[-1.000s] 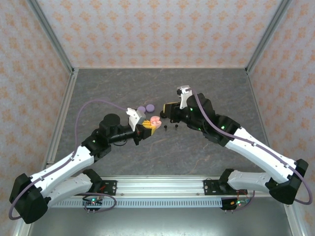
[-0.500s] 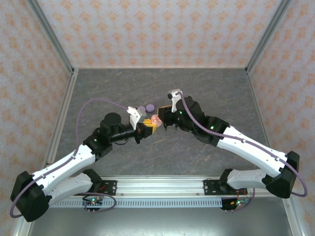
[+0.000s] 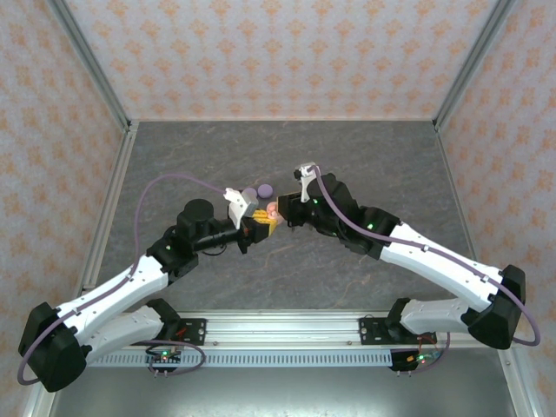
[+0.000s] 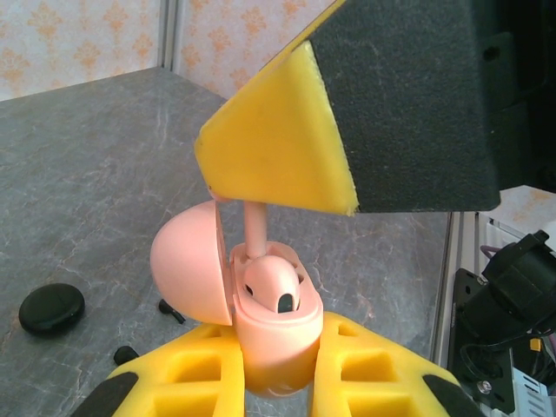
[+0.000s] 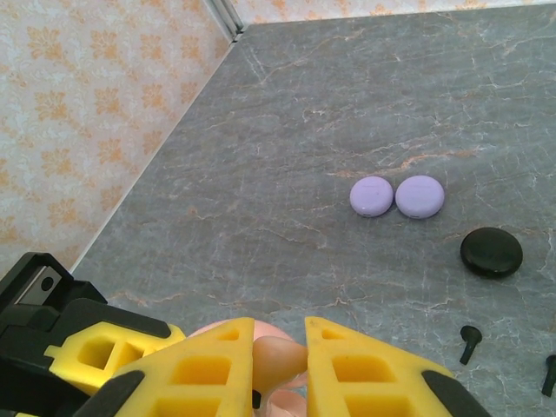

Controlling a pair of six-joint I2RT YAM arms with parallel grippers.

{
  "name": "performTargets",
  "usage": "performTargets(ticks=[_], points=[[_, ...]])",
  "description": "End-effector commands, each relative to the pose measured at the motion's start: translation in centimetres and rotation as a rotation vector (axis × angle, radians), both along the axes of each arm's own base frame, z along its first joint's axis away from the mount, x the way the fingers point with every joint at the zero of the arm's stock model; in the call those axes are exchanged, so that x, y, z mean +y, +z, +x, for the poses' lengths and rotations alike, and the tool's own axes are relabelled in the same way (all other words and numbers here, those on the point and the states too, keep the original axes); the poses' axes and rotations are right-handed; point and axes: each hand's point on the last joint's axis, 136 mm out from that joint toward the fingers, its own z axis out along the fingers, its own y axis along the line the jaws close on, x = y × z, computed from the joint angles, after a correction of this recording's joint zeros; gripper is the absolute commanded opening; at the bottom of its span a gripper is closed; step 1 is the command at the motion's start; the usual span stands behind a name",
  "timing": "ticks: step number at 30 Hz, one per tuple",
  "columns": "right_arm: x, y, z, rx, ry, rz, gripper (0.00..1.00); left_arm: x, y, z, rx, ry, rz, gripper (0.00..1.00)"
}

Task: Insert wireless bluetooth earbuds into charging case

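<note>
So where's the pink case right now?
In the top view the open pink case sits mid-table, clamped in the left gripper, beside two lilac discs; the right gripper holds an earbud at its mouth.

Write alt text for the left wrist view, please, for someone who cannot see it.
The left claw grips an open pink case while the right claw, from above, holds a pale earbud by its stem in the case's cavity. A black round case and small black earbuds lie on the grey table behind.
</note>
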Motion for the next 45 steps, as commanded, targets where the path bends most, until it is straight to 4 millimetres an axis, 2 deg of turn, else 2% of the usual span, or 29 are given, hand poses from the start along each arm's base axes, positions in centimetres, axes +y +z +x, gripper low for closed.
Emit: performTargets(ticks=[1, 13, 15, 25, 32, 36, 45], points=[[0.2, -0.1, -0.4, 0.006, 0.008, 0.021, 0.17, -0.2, 2.6, 0.5, -0.061, 0.019, -0.046, 0.0], [0.6, -1.0, -0.9, 0.043, 0.03, 0.041, 0.17, -0.2, 2.6, 0.5, -0.064, 0.017, -0.052, 0.0], [0.4, 0.0, -1.2, 0.031, 0.035, 0.075, 0.17, -0.2, 2.6, 0.4, -0.065, 0.013, -0.055, 0.0], [0.2, 1.1, -1.8, 0.036, 0.05, 0.098, 0.17, -0.3, 2.4, 0.2, -0.087, -0.006, -0.055, 0.0], [0.7, 0.4, -1.8, 0.064, 0.059, 0.088, 0.17, -0.4, 2.6, 0.0, -0.102, -0.015, -0.058, 0.0], [0.8, -0.1, -1.8, 0.076, 0.059, 0.08, 0.2, -0.3, 2.9, -0.1, -0.114, -0.016, -0.065, 0.0], [0.8, 2.9, -2.0, 0.021, 0.085, 0.102, 0.3, -0.3, 3.3, -0.6, -0.128, -0.035, -0.084, 0.0]])
